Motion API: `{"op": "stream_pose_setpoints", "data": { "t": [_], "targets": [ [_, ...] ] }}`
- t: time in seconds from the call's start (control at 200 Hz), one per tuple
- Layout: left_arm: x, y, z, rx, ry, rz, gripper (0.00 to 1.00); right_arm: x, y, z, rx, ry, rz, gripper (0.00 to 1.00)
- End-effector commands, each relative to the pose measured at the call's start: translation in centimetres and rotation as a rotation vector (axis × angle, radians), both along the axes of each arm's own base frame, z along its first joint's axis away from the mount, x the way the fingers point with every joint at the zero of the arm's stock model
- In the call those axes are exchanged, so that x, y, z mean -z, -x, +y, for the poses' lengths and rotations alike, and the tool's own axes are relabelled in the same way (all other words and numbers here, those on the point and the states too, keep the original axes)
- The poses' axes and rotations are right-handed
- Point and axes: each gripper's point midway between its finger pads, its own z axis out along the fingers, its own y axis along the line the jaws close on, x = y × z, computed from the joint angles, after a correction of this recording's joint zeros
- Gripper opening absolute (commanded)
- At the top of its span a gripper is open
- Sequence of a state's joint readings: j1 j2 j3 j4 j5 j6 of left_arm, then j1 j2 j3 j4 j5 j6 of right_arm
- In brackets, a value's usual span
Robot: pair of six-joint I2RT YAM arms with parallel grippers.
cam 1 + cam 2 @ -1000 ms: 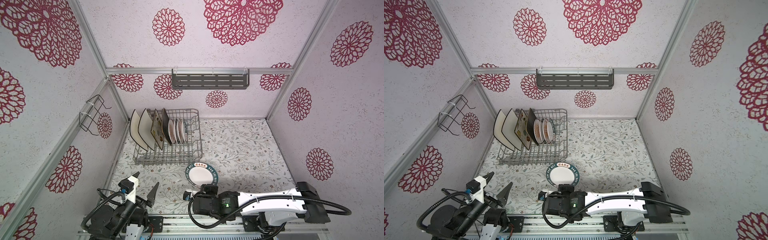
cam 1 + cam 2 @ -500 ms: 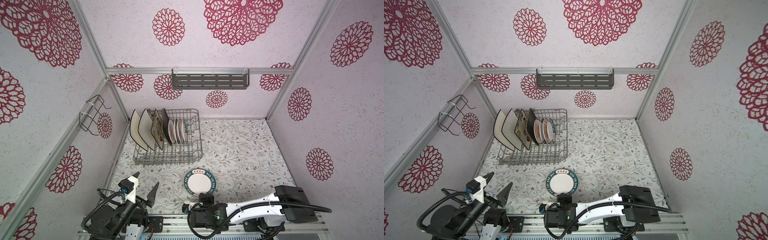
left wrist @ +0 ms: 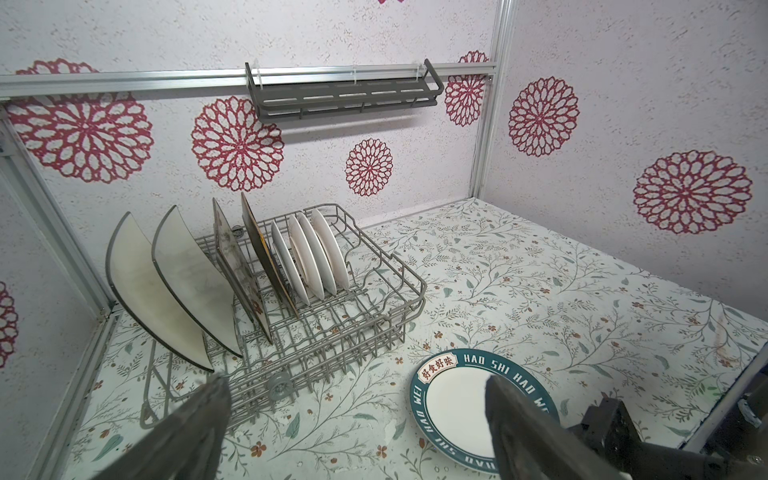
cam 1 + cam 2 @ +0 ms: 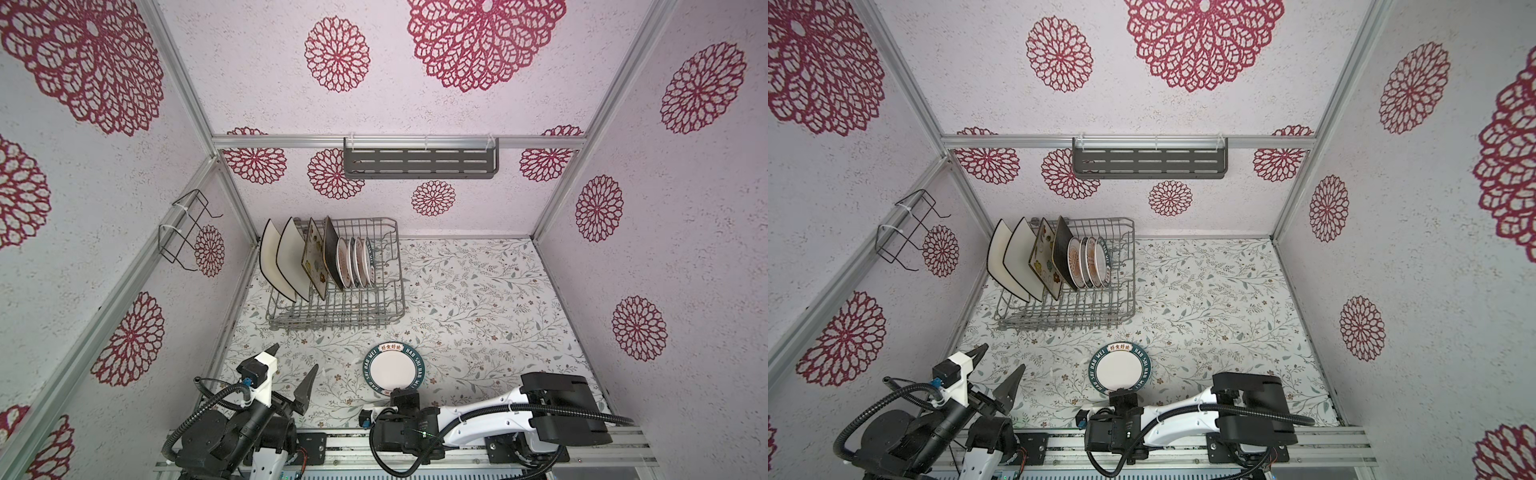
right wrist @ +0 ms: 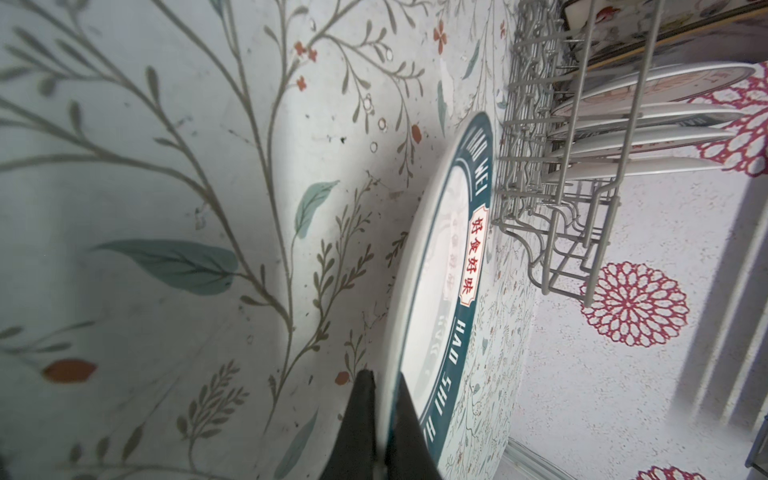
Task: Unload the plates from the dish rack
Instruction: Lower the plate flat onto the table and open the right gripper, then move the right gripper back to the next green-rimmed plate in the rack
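Right gripper (image 5: 384, 376) is clamped on the near rim of the teal-rimmed plate (image 4: 394, 370), one finger above the rim and one below in the right wrist view. In both top views the plate (image 4: 1120, 369) lies face up, flat or nearly flat, on the table (image 4: 478, 299), out of the rack (image 4: 332, 316) and just near-right of its near-right corner. Whether the gripped edge is lifted off the table cannot be told.

Change from a second ago: the plate has come toward the near edge of the table, so the gap to the rack is wider. It sits slightly left of where it was. The right arm has pulled back and folded in, its elbow now near the near-right side, and the right gripper (image 4: 398, 390) stays on the plate's near edge.

Left gripper (image 4: 295, 357) is spread wide and holds nothing. It is parked near-left, well apart from the rack, same pose as before. The left wrist view shows its two fingers (image 3: 208, 399) far apart, with the plate (image 3: 453, 403) between and beyond them.

Rack load is unchanged. Four square plates (image 4: 293, 257) stand on edge at the left, leaning left: two white with black rims, then a flowered one, then a dark brown one. Four small round plates (image 4: 353, 262) stand upright just right of them. The right end of the rack (image 4: 1059, 320) has bare tines.
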State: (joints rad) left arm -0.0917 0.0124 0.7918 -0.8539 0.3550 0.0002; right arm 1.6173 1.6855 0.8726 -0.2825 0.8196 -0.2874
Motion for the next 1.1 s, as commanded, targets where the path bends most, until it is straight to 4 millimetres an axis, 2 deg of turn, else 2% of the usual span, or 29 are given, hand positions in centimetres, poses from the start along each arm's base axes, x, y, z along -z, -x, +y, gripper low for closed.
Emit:
{"op": "stream_pose_setpoints", "data": {
  "t": [0.0,0.255,0.355,0.44,0.475,0.726,0.946,1.096],
  "targets": [
    [0.2,0.3,-0.2,0.017,-0.021,-0.011,0.97,-0.5,-0.4,0.9,-0.007,-0.022,-0.017,0.00],
    [0.2,0.3,-0.3,0.024,-0.022,-0.009,0.97,0.1,0.1,1.3,-0.026,-0.009,0.013,0.01],
    [0.2,0.4,-0.3,0.027,-0.022,-0.009,0.97,0.2,0.4,1.3,-0.030,-0.001,0.041,0.11],
    [0.2,0.4,-0.4,0.029,-0.023,-0.010,0.97,0.2,0.5,1.1,-0.028,0.007,0.052,0.26],
    [0.2,0.4,-0.4,0.030,-0.023,-0.009,0.97,0.2,0.5,1.0,-0.026,0.012,0.054,0.29],
    [0.2,0.4,-0.3,0.028,-0.022,-0.009,0.97,-0.5,1.1,1.2,-0.019,-0.010,0.104,0.34],
    [0.2,0.4,-0.4,0.029,-0.022,-0.010,0.97,-2.3,2.6,1.1,-0.057,-0.028,0.206,0.45],
    [0.2,0.3,-0.3,0.025,-0.021,-0.008,0.97,-4.6,3.1,1.2,-0.047,-0.064,0.266,0.49]
  ]
}}
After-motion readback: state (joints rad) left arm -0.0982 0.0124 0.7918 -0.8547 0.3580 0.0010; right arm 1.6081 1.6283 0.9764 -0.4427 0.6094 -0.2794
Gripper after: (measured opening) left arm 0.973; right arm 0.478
